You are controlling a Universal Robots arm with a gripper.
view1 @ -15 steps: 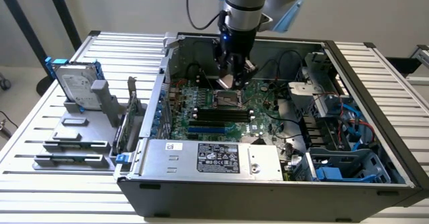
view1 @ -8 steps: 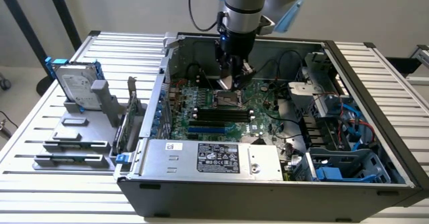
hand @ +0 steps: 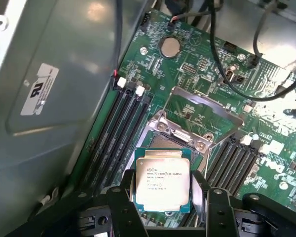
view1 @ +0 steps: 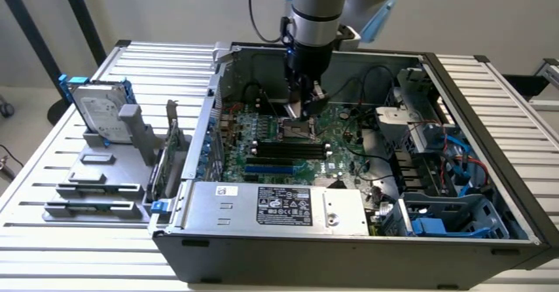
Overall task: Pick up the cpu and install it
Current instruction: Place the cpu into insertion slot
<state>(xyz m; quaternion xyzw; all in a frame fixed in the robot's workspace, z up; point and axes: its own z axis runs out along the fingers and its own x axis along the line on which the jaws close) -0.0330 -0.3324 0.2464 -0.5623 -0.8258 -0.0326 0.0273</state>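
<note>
The cpu (hand: 163,180) sits clamped in the tool (hand: 164,197). One black finger (hand: 129,190) presses one side edge and its mate presses the opposite edge. The silver-grey lid faces up, with lines of printed text across it and a thin green rim around it.

The chip hangs just short of the socket (hand: 180,136), above the board and not seated. The socket's metal frame shows past the chip's far edge, and its load plate (hand: 202,106) is swung up and open.

Banks of black memory slots (hand: 121,131) run along both sides of the socket. Beyond the socket from the tool lies a round coin battery (hand: 169,47) on the green motherboard (hand: 197,64), and black cables (hand: 237,49) loop over that far part.

In the exterior view the arm comes straight down into the open computer case (view1: 349,243), with the tool (view1: 302,112) right over the socket (view1: 297,131). The power supply (view1: 279,205) lies nearer the camera than the socket.

Well away from the socket, outside the case on the exterior view's left, a hard drive (view1: 96,112) with blue rails stands upright in grey holder blocks (view1: 101,174) on the slatted desk (view1: 39,167).
</note>
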